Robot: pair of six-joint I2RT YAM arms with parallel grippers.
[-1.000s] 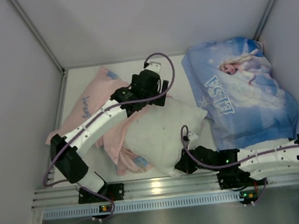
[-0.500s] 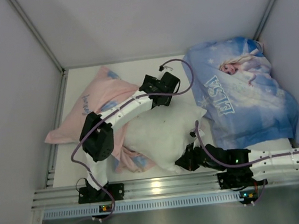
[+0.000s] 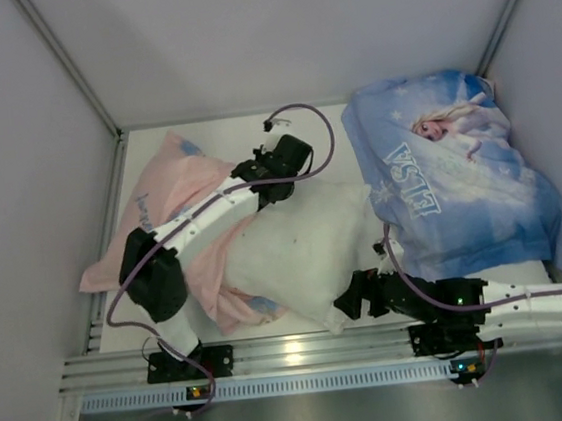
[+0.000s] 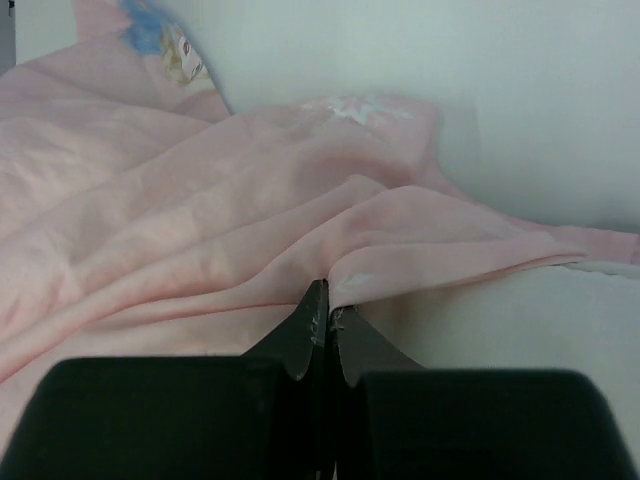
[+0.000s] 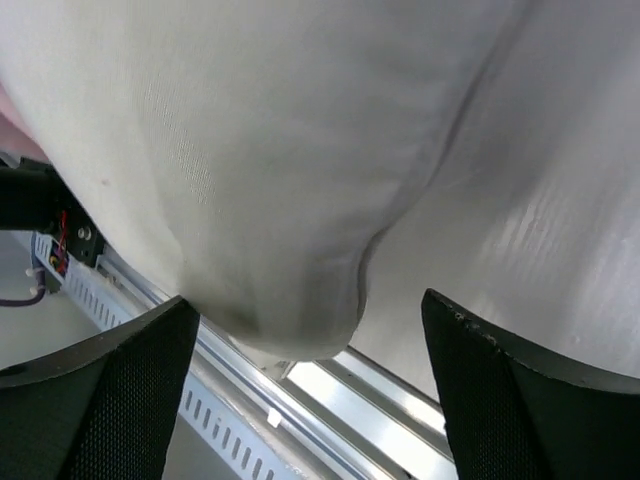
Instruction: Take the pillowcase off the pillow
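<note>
The pillowcase (image 3: pixel 174 197) lies pink face up at the left, bunched along the pillow's left side. The plain white pillow (image 3: pixel 301 254) lies bare in the middle. My left gripper (image 3: pixel 270 183) is at the pillow's far left corner. In the left wrist view it (image 4: pixel 328 300) is shut on a fold of the pink pillowcase (image 4: pixel 200 210). My right gripper (image 3: pixel 356 298) is at the pillow's near corner. In the right wrist view it (image 5: pixel 308 298) stands open, with the pillow (image 5: pixel 250 150) corner hanging loose between the fingers.
A second pillow in a blue Elsa case (image 3: pixel 458 172) leans in the back right corner. Grey walls close the left, back and right. A metal rail (image 3: pixel 296 355) runs along the near edge, just under the pillow's corner.
My left gripper has shut on the pink fabric and drawn back to the left, pulling the pillowcase with it. My right gripper has opened and let go of the pillow's near corner.
</note>
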